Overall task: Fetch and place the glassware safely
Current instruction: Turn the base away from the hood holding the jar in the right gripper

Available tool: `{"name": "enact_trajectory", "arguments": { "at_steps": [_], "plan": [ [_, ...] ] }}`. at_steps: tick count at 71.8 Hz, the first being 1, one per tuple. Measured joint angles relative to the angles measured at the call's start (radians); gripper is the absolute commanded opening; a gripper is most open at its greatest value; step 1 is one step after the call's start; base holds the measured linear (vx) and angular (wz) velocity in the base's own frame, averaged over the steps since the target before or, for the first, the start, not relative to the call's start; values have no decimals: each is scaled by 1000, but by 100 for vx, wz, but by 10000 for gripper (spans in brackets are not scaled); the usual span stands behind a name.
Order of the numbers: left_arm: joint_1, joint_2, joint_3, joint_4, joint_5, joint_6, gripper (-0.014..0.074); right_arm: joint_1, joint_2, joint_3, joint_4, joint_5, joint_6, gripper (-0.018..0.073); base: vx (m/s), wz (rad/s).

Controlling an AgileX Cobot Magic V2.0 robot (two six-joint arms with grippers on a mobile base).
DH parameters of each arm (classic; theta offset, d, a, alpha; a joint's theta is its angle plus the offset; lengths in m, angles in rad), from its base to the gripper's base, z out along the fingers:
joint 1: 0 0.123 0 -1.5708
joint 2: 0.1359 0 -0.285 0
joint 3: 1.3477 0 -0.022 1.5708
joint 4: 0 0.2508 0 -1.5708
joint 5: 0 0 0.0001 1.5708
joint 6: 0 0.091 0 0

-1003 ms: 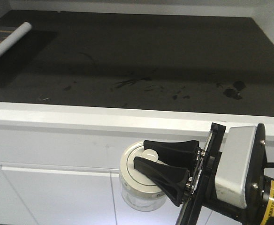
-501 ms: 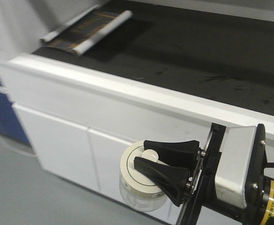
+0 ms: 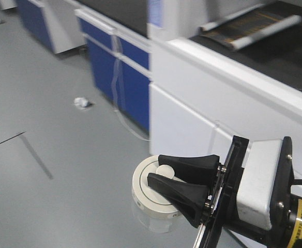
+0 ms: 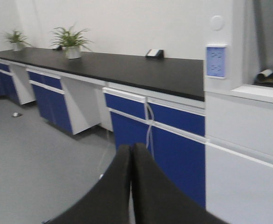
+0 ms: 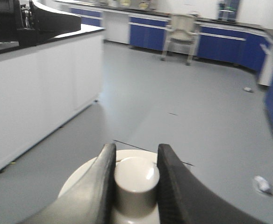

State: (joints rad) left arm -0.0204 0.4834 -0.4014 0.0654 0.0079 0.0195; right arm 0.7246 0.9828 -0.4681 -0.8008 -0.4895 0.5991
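Front view: your right gripper (image 3: 155, 168) has its black wedge-shaped fingers (image 3: 187, 161) closed to a narrow gap on the knob (image 3: 166, 169) of a round, smooth cream lid (image 3: 140, 190). The jar (image 3: 152, 223) hangs under it, in the air above the grey floor (image 3: 63, 155) and beside a white cabinet (image 3: 192, 108). The glass body is clear and faint vs. the floor, so its outline is hard to trace. The black part behind the gripper's silver housing is cut off at the frame edge. Left wrist view: your left gripper (image 4: 131, 186) has its fingers pressed flat together w/ nothing btwn them. Behind it, blurred, are a black counter (image 4: 141, 70) and blue cupboards (image 4: 174, 135). Right wrist view: the short cylindrical knob sits squeezed btwn both matte pads (image 5: 101, 186). The flat lid rim shows only on the left and between the pads, and the glass below is fully hidden. A chair (image 5: 181, 29) far back is too blurred for detail.
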Motion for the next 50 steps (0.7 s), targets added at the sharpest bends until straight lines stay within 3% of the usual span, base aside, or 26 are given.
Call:
{"name": "enact_trajectory", "arguments": {
  "at_steps": [29, 50],
  "plan": [
    [0, 0, 0, 0, 0, 0, -7, 0, 0, 0, 0, 0, 0, -3, -9, 83],
    [0, 0, 0, 0, 0, 0, -7, 0, 0, 0, 0, 0, 0, -3, 0, 45]
  ]
}}
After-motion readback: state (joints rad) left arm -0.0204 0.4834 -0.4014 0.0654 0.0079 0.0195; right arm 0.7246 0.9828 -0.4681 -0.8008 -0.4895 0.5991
